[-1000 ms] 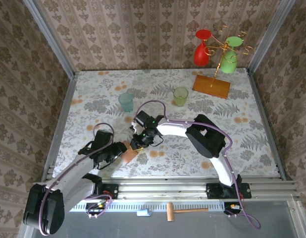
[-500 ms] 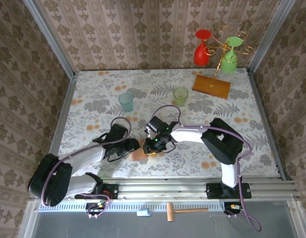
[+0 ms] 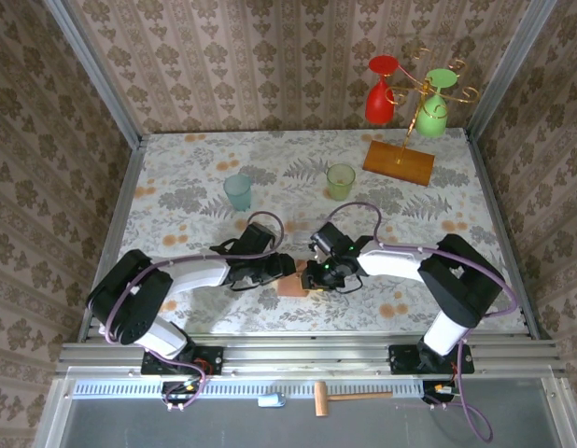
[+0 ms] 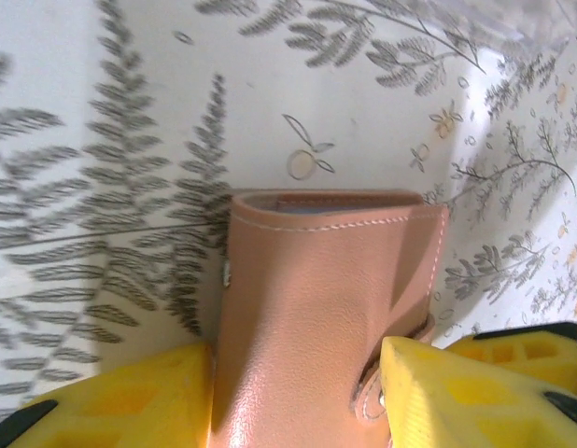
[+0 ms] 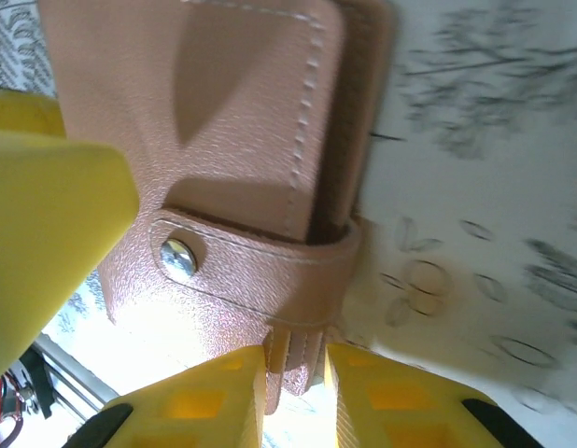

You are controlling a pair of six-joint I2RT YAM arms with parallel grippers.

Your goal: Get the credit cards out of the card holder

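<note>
**Holder brought to the middle, still snapped shut**

The card holder [image 3: 293, 278] sits low over the bench [image 3: 176, 168], toward 6 o'clock from its centre; whether it rests on the cloth or hangs just above it I cannot tell. It is folded shut, and the right wrist view shows its strap pressed down on the metal snap [image 5: 177, 258].

The left pincer [image 3: 285, 269] comes in from 9 o'clock and holds the holder half-wide across its width, one yellow finger on each long edge. The right pincer [image 3: 313, 277] comes in from 3 o'clock, nearly closed, and nips the strap's free tab between its tips.

A second ago the holder was further toward 9 o'clock along the near edge. Both arms have since swung toward 3 o'clock and taken it with them, and neither grip has altered. I judge this a repositioning only. The snap is not yet undone, so the task's real work is still ahead, and the tab hold looks ready for a pull.

Counted:
- One card holder, with two pincers on it.
- No credit cards in sight, so their number cannot be told.
- Two cups at 12 o'clock of the holder, a teal cup [image 3: 238, 191] and a green cup [image 3: 341, 180].
- One stand [image 3: 399, 161] at the far 2 o'clock corner, hung with two glasses, a red glass [image 3: 381, 93] and a green glass [image 3: 436, 105].
</note>
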